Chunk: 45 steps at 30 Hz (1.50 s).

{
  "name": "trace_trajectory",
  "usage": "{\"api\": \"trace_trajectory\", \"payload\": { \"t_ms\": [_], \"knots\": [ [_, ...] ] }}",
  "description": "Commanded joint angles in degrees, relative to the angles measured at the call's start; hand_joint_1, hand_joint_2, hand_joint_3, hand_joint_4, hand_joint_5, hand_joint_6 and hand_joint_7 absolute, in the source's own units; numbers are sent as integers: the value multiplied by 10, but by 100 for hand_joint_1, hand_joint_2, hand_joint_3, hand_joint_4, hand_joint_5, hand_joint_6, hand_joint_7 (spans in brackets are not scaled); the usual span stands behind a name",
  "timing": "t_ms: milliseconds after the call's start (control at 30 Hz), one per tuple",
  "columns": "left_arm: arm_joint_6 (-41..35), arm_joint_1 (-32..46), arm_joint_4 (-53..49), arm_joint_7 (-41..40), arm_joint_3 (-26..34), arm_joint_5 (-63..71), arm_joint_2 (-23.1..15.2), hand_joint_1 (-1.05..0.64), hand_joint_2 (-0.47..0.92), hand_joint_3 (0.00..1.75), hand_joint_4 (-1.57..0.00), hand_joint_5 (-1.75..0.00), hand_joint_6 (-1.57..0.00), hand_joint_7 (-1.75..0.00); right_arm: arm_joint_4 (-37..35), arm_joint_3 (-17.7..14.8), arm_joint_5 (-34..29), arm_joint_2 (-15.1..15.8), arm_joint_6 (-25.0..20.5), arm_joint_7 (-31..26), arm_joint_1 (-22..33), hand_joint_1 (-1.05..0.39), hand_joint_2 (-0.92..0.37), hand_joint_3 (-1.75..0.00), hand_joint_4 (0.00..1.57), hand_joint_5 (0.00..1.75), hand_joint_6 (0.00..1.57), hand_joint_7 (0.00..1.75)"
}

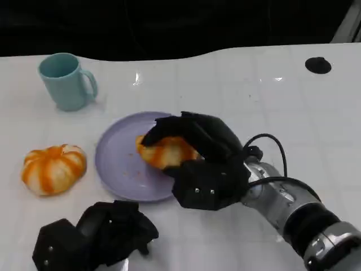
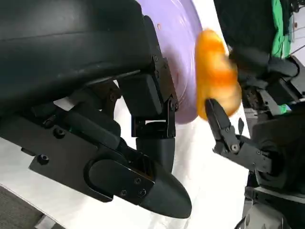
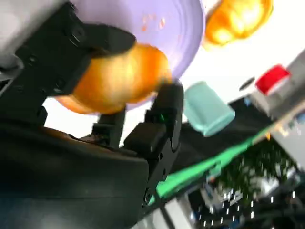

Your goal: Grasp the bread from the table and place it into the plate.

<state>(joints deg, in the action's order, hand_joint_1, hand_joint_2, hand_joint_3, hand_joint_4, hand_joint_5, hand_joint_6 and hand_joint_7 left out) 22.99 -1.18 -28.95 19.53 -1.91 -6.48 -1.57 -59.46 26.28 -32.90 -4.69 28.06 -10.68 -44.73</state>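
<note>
My right hand [image 1: 204, 164] grips an orange-brown bread roll [image 1: 164, 151] over the right part of the lilac plate [image 1: 115, 155]; whether the roll touches the plate I cannot tell. The right wrist view shows the bread [image 3: 116, 78] between the black fingers [image 3: 164, 119] with the plate [image 3: 176, 24] behind it. My left hand [image 1: 93, 234] is held above the table in front of the plate, fingers curled in and holding nothing. In the left wrist view the bread [image 2: 217, 76] and plate [image 2: 178, 43] lie beyond my left hand [image 2: 143, 157].
An orange-and-white striped pumpkin-shaped bun [image 1: 53, 168] lies left of the plate. A light blue mug [image 1: 65, 80] stands at the back left. A small black disc [image 1: 318, 65] sits at the far right of the white table.
</note>
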Motion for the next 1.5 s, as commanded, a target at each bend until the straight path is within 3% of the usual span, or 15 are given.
{"api": "trace_trajectory", "payload": {
  "t_ms": [33,167,433,600,800,1100,1200,1233,1300,1400,1500],
  "knots": [
    [-4,9,-3,-5,0,11,-5,-105,86,1,-90,-153,-130,-76,33,6,2,19,-17,41,1,-57,-91,-18,1,15,18,0],
    [-5,11,-1,-4,1,11,-6,-105,86,1,-89,-153,-129,-77,75,4,8,33,-16,65,25,-67,-92,-19,0,9,13,0],
    [-9,10,-1,-4,2,10,-3,-105,86,1,-88,-152,-129,-77,197,-14,36,84,-6,121,102,-66,-92,-18,1,9,12,0],
    [-12,9,-3,1,3,4,-1,-104,84,0,-89,-152,-130,-76,259,-23,38,114,4,115,149,-63,-92,-16,5,14,15,2],
    [-10,11,2,-4,0,12,0,-104,85,0,-89,-151,-130,-76,327,-54,26,158,69,43,237,-54,-92,-12,25,28,34,10],
    [-14,12,7,-9,0,14,3,-103,84,0,-89,-151,-129,-76,337,-100,46,190,153,-10,314,-39,-92,-14,42,47,54,16],
    [-18,12,10,-9,0,13,4,-103,84,0,-89,-151,-130,-76,324,-121,60,196,185,-27,336,-30,-88,-19,52,89,72,26],
    [-18,12,11,-7,1,12,5,-103,84,0,-89,-151,-130,-75,319,-127,66,197,192,-29,343,-28,-82,-32,58,97,75,37],
    [-19,12,12,-6,1,11,5,-102,84,0,-89,-151,-130,-74,317,-137,79,200,195,-22,356,-25,-59,-80,69,119,74,72],
    [-21,12,14,-5,1,11,5,-102,84,0,-89,-151,-131,-74,319,-145,88,210,196,-11,371,-24,-52,-102,70,145,75,98],
    [-23,12,15,-7,1,14,4,-103,84,0,-89,-151,-131,-73,328,-154,87,217,199,-8,389,-23,-52,-112,68,167,74,120]
  ]
}}
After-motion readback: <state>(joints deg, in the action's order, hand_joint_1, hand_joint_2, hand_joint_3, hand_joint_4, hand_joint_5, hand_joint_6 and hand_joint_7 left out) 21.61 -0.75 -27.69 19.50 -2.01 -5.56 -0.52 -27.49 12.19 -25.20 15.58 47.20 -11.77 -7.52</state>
